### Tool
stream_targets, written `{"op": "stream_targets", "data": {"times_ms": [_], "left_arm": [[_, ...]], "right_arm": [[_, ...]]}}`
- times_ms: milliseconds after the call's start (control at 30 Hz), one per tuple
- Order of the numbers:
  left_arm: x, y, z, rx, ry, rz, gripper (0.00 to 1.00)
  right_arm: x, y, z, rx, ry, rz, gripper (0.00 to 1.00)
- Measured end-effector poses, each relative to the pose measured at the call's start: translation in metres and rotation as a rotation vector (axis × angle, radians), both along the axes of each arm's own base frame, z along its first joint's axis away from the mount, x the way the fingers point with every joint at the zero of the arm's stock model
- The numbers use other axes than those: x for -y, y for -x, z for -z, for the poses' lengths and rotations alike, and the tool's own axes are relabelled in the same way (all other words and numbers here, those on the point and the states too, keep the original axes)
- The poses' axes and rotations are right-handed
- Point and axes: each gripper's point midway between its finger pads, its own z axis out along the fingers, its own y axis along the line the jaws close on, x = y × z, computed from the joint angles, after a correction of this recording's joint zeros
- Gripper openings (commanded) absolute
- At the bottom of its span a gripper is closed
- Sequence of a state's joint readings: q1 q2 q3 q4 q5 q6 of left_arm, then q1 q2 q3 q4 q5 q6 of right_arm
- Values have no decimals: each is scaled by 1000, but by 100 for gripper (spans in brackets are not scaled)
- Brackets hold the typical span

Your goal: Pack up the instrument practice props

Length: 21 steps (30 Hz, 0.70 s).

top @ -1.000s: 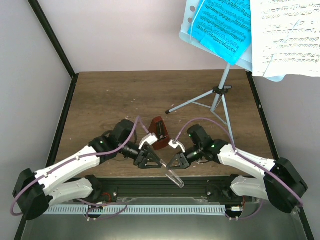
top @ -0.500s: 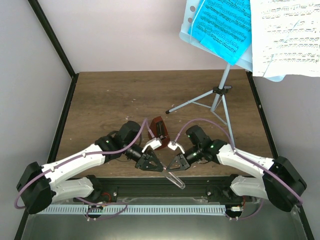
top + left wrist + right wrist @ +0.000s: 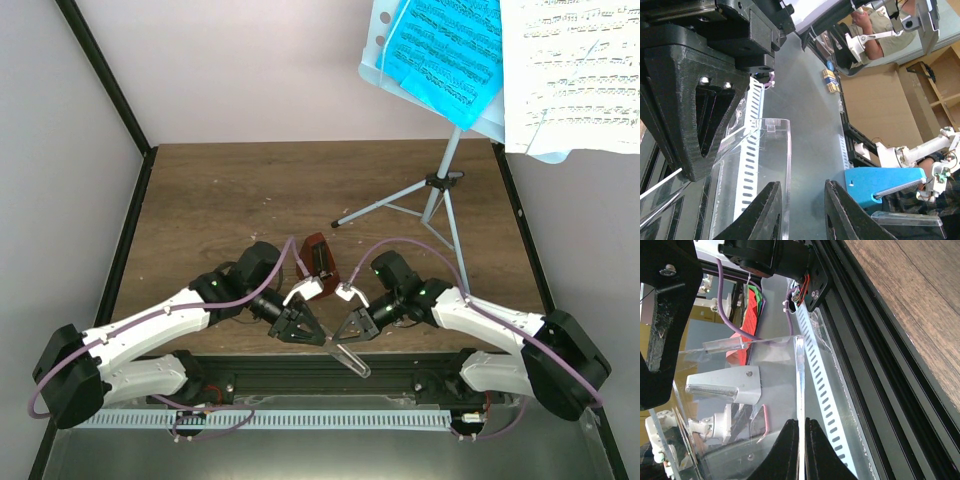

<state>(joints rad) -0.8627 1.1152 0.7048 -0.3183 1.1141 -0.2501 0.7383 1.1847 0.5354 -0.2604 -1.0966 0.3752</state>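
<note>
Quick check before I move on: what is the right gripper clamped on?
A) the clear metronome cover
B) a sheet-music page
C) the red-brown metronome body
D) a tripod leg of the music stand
A: the right wrist view shows the right gripper with its fingers pinched together on the edge of the clear metronome cover.
</note>
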Motion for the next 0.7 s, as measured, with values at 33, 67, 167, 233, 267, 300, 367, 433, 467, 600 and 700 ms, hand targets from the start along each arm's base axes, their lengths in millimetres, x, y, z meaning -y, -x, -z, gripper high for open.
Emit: {"op": "stream_targets", "data": {"times_ms": [33,67,167,233,267,300,367,433,467,600,700], "left_arm": [[0,0,0,0,1,1,23],[0,0,0,1,2,2,22],[0,0,1,5,1,5,16],[1,0,3,8,0,8,14],[1,0,3,7,-1,8,12],[1,0,4,6,-3,8,8],[1,-1,4,9,-2,8,4],[1,-1,5,7,-3,8,0],[1,-1,4,9,0,7,0],[2,-2,4,11,2,3,0],[3,-4,4,14,-5,-10,0]], "right_arm": [[0,0,0,-1,-1,-1,1],[0,0,0,-1,-2,-1,1],[0,1,-1,-4,-4,-3,1],[0,1,-1,-5,-5,-4,1],[0,1,-1,-6,-6,-5,1],[0,1,-1,-6,-6,-5,1],[0,1,-2,-8,-10,-9,1],[0,2,-2,-9,-13,-12,1],[0,2,-2,-12,-13,-13,1],[1,0,-2,-17,-17,-10,6],[3,-4,-2,-7,-17,6,45]]}}
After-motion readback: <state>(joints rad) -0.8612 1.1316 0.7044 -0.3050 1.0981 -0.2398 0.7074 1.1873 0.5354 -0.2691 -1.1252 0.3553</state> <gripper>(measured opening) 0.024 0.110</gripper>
